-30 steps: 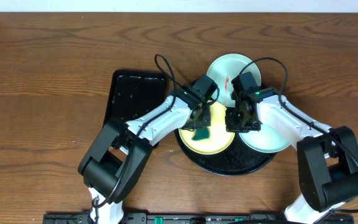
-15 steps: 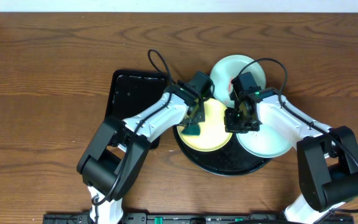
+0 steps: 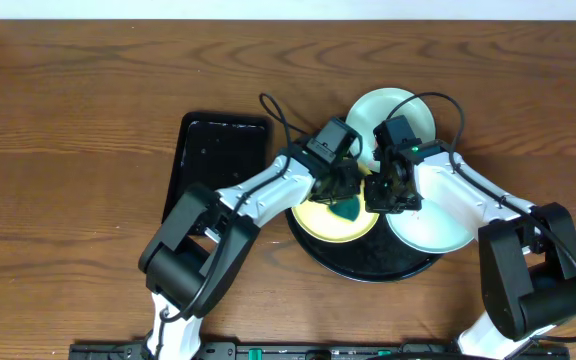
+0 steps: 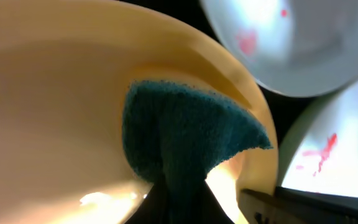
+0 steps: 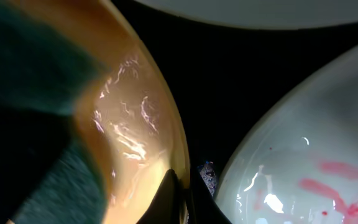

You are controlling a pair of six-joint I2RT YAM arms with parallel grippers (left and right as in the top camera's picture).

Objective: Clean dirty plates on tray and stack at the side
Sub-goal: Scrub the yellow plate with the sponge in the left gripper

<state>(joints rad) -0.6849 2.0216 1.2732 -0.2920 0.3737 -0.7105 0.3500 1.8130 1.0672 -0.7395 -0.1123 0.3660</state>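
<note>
1. The left gripper (image 3: 340,192) pinches a dark green sponge (image 4: 185,137) tight and presses it on the yellow plate (image 4: 55,112) to rub it clean.
2. The right gripper (image 5: 178,198) is squeezed shut on that plate's rim, probably so it cannot slide.
3. The yellow plate lies on the round black tray (image 3: 368,264).
4. The far blue plate (image 3: 393,105) and the near blue plate (image 3: 438,228) have red smears and need cleaning too.
</note>
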